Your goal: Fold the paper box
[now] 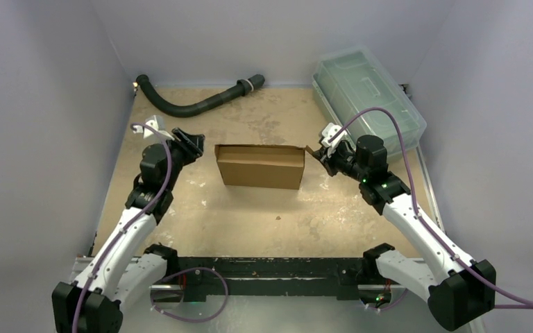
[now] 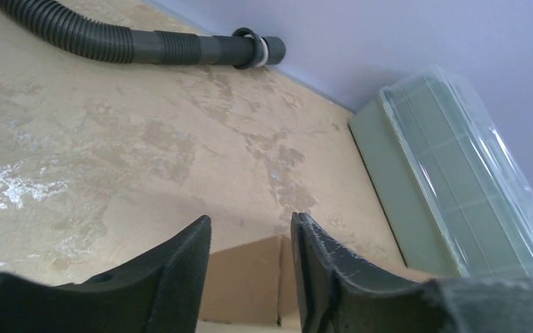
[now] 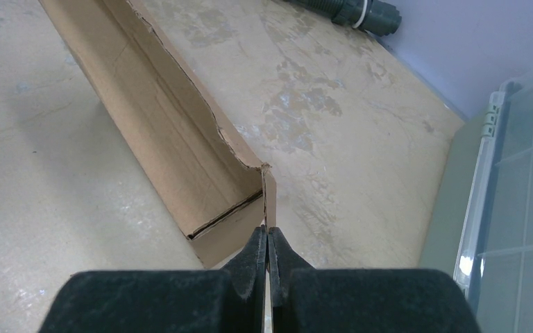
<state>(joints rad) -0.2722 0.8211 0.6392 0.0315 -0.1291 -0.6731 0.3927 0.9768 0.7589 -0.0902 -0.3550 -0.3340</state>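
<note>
From above, the left gripper [image 1: 193,144] sits just off the left end of the paper box [image 1: 260,166], mid-table [image 1: 250,222]; only its wrist view shows the jaws parted, holding nothing. The right wrist view alone shows the right gripper [image 3: 268,239] pinched shut on the box's thin right-end wall

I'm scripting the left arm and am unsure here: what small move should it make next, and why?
Probably ease the left gripper forward to the left end of the paper box. Its jaws stand apart with nothing between them and the cardboard lies just ahead, while the right gripper is shut on the box's right end, so that end looks held already.
</note>
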